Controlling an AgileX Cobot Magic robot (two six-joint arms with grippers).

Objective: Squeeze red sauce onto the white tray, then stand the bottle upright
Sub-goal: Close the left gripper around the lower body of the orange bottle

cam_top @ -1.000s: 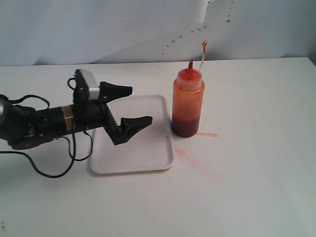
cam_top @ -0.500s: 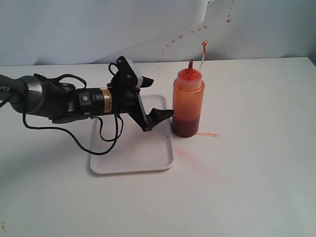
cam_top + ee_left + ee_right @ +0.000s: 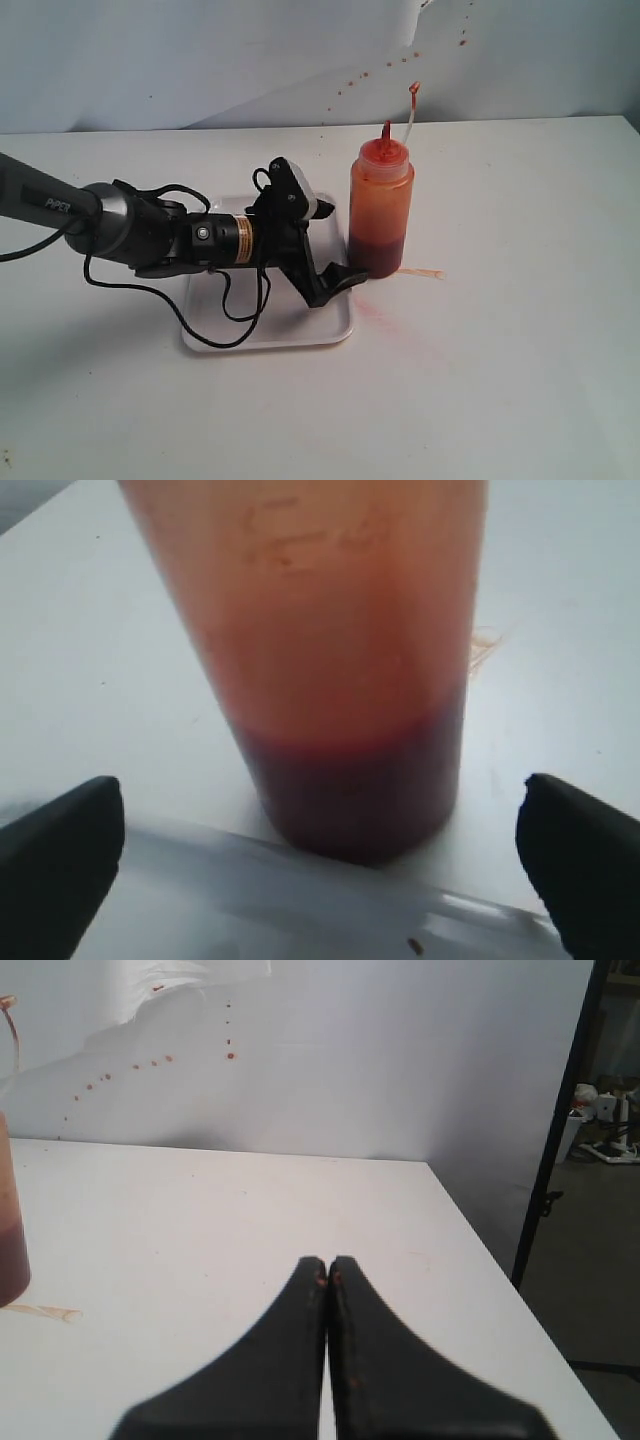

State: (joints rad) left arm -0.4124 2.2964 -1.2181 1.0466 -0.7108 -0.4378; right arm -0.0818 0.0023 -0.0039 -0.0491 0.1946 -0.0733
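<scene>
The left arm (image 3: 150, 235) is reaching farther right across the white tray (image 3: 290, 325) than a second ago, its left fingers (image 3: 60, 865) now spreading wide on either side of the bottle (image 3: 381, 205) without gripping it. The bottle is standing upright on the bench (image 3: 500, 350), just beside the tray's right rim and nearer the bench's far edge, with the red sauce (image 3: 375, 258) pooling dark in its bottom. The right fingers (image 3: 300, 1360) are pressing together, empty, hovering over the bench well apart from the bottle.

translucent plastic bottle (image 3: 381, 205); smooth white plastic tray (image 3: 300, 325); matt white table (image 3: 500, 350)
</scene>
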